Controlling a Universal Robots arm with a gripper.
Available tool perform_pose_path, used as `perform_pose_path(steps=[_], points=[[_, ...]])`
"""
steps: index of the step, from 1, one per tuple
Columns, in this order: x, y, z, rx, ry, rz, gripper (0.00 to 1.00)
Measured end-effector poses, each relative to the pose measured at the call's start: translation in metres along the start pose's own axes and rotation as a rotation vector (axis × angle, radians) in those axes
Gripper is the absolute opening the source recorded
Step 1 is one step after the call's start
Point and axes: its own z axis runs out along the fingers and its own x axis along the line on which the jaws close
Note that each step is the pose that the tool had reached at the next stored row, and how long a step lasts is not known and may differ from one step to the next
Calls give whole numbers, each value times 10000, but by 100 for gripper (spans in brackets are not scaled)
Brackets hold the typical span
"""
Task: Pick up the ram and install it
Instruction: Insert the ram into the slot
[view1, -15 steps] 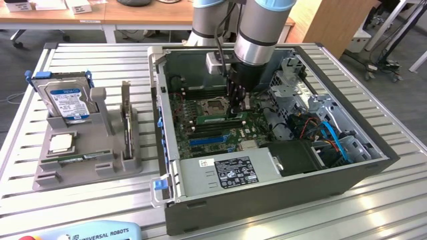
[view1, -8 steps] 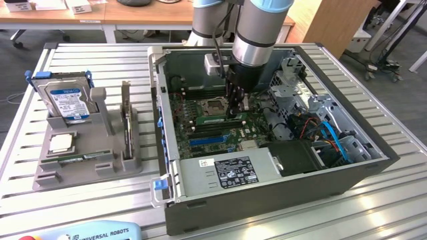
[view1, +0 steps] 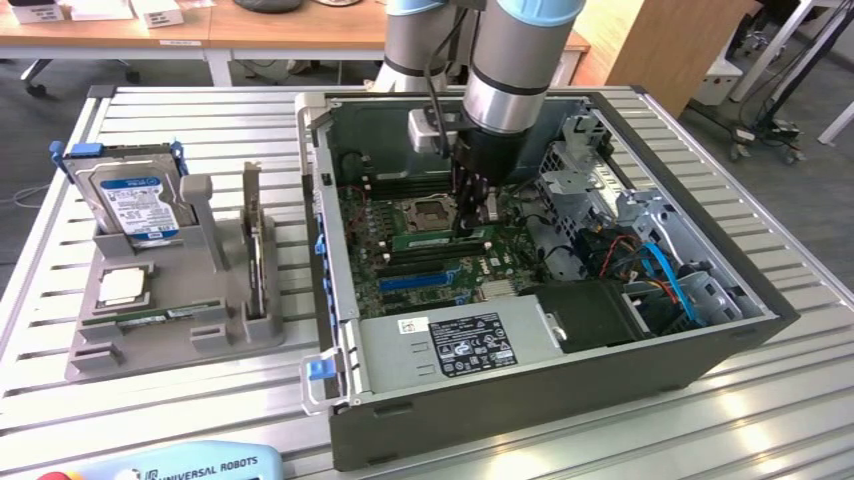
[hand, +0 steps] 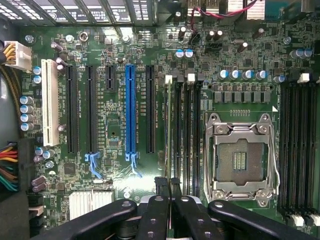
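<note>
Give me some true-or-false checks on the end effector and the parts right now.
The end effector is down inside the open computer case. True.
The end effector is wide open. False: it is shut.
The hard drive is mounted in the case. False: it stands in the grey holder outside it.
A memory stick stands on the motherboard by the end effector. True.
The processor chip sits in its socket. False: it lies on the holder.

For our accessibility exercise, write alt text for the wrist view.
The gripper is shut on the ram, a thin green stick seen edge-on along the black memory slots beside the empty processor socket. A blue expansion slot stands out on the green motherboard.
</note>
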Motion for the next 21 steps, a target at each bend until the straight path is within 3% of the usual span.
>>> perform_pose_path(steps=[21], points=[[-14, 15, 78, 9, 3, -4, 11]])
